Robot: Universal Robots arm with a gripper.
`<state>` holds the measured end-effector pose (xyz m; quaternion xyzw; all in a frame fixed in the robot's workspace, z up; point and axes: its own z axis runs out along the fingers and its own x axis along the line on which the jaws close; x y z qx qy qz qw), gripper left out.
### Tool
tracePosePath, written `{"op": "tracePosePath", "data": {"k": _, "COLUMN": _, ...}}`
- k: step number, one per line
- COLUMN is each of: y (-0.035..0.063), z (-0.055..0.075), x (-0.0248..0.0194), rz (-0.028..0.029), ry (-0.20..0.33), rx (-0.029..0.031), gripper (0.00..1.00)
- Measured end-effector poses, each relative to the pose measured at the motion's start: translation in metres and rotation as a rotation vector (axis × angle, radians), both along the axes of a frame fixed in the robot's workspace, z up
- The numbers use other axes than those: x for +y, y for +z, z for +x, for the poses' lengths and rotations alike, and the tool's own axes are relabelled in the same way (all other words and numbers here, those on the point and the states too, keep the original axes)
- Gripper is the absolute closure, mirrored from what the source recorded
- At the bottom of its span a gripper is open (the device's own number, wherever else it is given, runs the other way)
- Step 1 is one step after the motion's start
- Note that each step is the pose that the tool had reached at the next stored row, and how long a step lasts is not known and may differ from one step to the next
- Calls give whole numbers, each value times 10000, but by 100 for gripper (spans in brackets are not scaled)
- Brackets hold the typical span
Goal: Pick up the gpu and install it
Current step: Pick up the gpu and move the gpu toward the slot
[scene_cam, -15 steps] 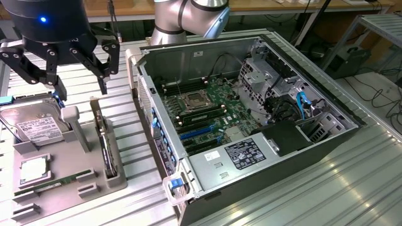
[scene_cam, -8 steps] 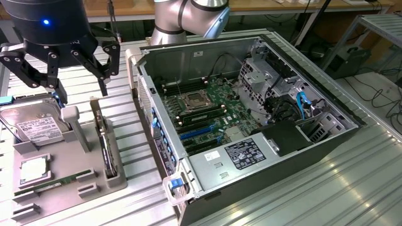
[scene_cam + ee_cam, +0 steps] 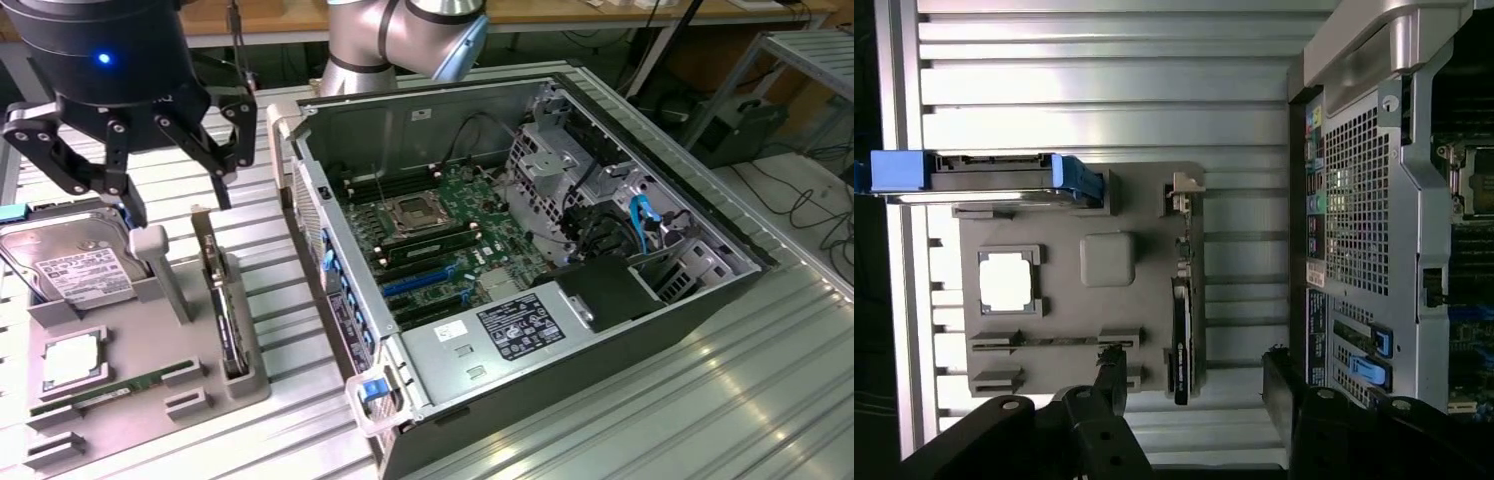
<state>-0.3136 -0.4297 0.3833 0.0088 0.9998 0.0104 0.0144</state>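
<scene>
Exterior view: gpu (image 3: 227, 300) standing on edge in a slot of the grey holder tray (image 3: 134, 345), just beside the open computer case (image 3: 400, 130). The tray also holds a hard drive (image 3: 74, 265), processor (image 3: 67, 362) and memory stick (image 3: 114, 388). Gripper (image 3: 176, 205) hangs above the tray, jaws spread, empty. Drive label print illegible.

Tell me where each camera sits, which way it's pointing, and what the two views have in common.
Exterior view: off the arm, raised, looking down across the bench into the open computer case; the arm and, on the exterior view's left, the open gripper show.
Wrist view: on the wrist, looking down between the gripper's fingers at the gray fixture.
Shared: gripper, fixture, the gpu standing on edge in it, the hard drive and the case.
</scene>
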Motion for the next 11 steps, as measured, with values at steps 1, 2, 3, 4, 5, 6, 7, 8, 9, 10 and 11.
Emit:
{"op": "tracePosePath", "data": {"k": 1, "y": -6, "z": 0, "x": 0, "rz": 0, "ry": 1, "rx": 0, "gripper": 34}}
{"op": "tracePosePath", "data": {"k": 2, "y": -15, "z": -1, "x": 0, "rz": 1, "ry": 1, "rx": -1, "gripper": 34}}
{"op": "tracePosePath", "data": {"k": 3, "y": -22, "z": -1, "x": -1, "rz": 2, "ry": 1, "rx": -2, "gripper": 34}}
{"op": "tracePosePath", "data": {"k": 4, "y": -29, "z": -1, "x": -1, "rz": 1, "ry": 1, "rx": -1, "gripper": 34}}
{"op": "tracePosePath", "data": {"k": 5, "y": -38, "z": 0, "x": -2, "rz": 1, "ry": 3, "rx": -1, "gripper": 34}}
{"op": "tracePosePath", "data": {"k": 6, "y": -46, "z": 0, "x": -3, "rz": 1, "ry": 5, "rx": -1, "gripper": 34}}
{"op": "tracePosePath", "data": {"k": 7, "y": -52, "z": 0, "x": -4, "rz": 1, "ry": 5, "rx": -1, "gripper": 34}}
{"op": "tracePosePath", "data": {"k": 8, "y": -58, "z": 0, "x": -5, "rz": 1, "ry": 7, "rx": -1, "gripper": 34}}
{"op": "tracePosePath", "data": {"k": 9, "y": -65, "z": 0, "x": -6, "rz": 1, "ry": 8, "rx": 0, "gripper": 34}}
{"op": "tracePosePath", "data": {"k": 10, "y": -72, "z": 0, "x": -7, "rz": 1, "ry": 9, "rx": -1, "gripper": 34}}
{"op": "tracePosePath", "data": {"k": 11, "y": -78, "z": 0, "x": -8, "rz": 1, "ry": 11, "rx": -1, "gripper": 34}}
